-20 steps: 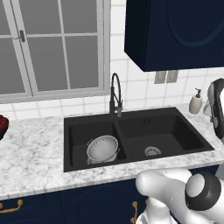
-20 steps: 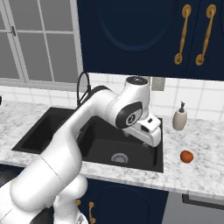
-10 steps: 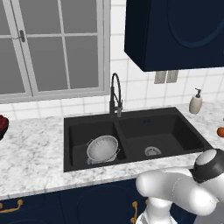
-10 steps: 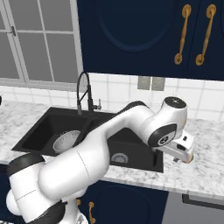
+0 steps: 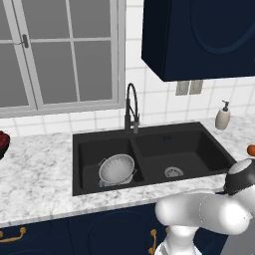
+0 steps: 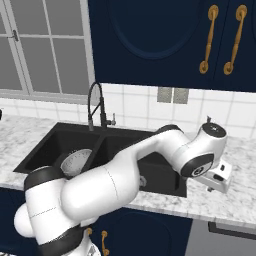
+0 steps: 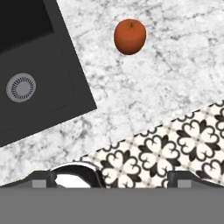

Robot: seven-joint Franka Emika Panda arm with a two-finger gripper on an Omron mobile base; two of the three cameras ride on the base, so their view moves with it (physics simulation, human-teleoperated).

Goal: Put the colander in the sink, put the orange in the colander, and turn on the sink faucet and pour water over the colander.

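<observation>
A: Fingers point(image 7: 41, 177) spread wide, nothing between them; two small dark tips poking up at the bottom of the hand view, hung over the near edge of the counter point(image 7: 144, 96). Gripper point(image 7: 111, 177) empty.

B: Confirmed. Location of the orange point(image 7: 129, 36)?

A: Lying on the counter to the right of the sink point(image 7: 65, 94), well apart from the tips. Small, smooth, round, with a tiny dark stem dimple. Also seen at the far right edge of the left base view point(image 5: 251, 150), on the stone past the right basin.

B: Counter surface?

A: White-grey speckled marble, flat. Beyond its near edge, a floor point(image 7: 175, 148) of black-and-white floral tile.

B: Sink?

A: Matte black, double basin, squared walls with rounded corners. Round ribbed silver drain point(image 7: 21, 87) in the right basin.

B: Colander point(image 5: 117, 169)?

A: Sitting in the left basin, slightly tilted. Silvery perforated metal bowl, small side handles visible.

B: Sink faucet point(image 5: 131, 108)?

A: Dark, slim, arched gooseneck, standing at the far rim between the basins. No water seen from it.

B: Anything else noted?

A: White soap dispenser point(image 5: 222, 116) upright on the far right of the counter. Dark red bowl-like thing point(image 5: 3, 143) at the far left edge.
</observation>
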